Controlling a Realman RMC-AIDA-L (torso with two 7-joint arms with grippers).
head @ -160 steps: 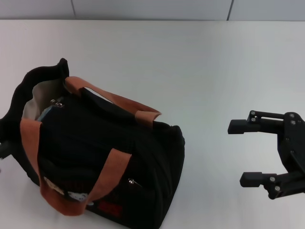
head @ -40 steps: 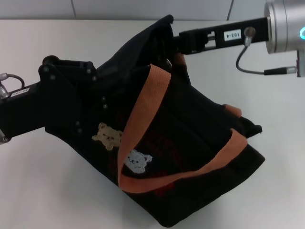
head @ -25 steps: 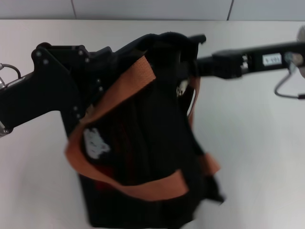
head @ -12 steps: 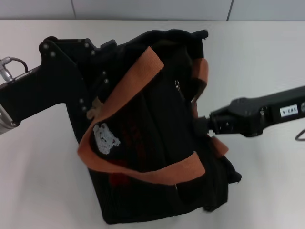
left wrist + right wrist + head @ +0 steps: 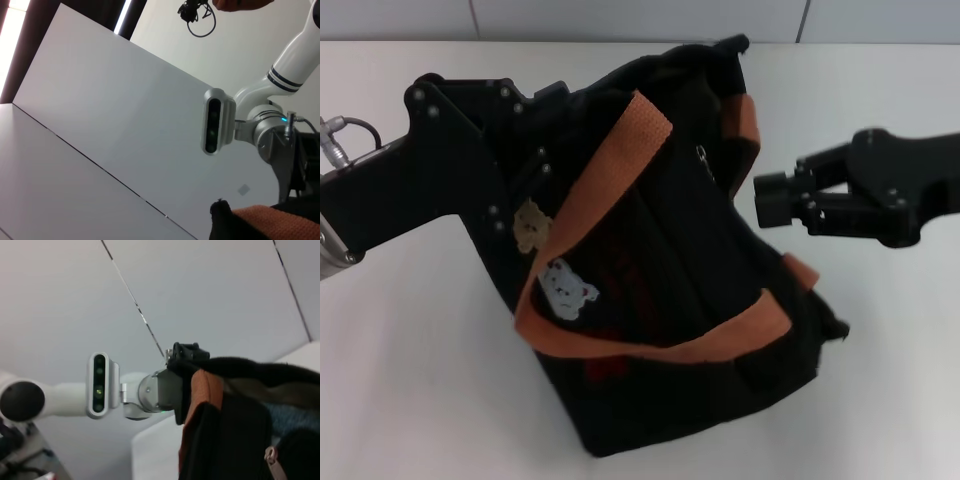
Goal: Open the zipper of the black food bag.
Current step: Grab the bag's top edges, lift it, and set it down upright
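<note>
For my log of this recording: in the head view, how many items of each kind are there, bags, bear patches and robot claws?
Boxy black fabric bag with orange-brown webbing handles: 1
Small bear patches on the bag: 2, tan and white
Robot claws: 2, left claw against the bag's side, right claw nearly closed beside it
Total: 5

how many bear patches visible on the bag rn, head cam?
2. A tan bear patch sits next to the left gripper; a white bear patch sits below it, by the orange handle. Other sides of the bag are hidden.
</note>
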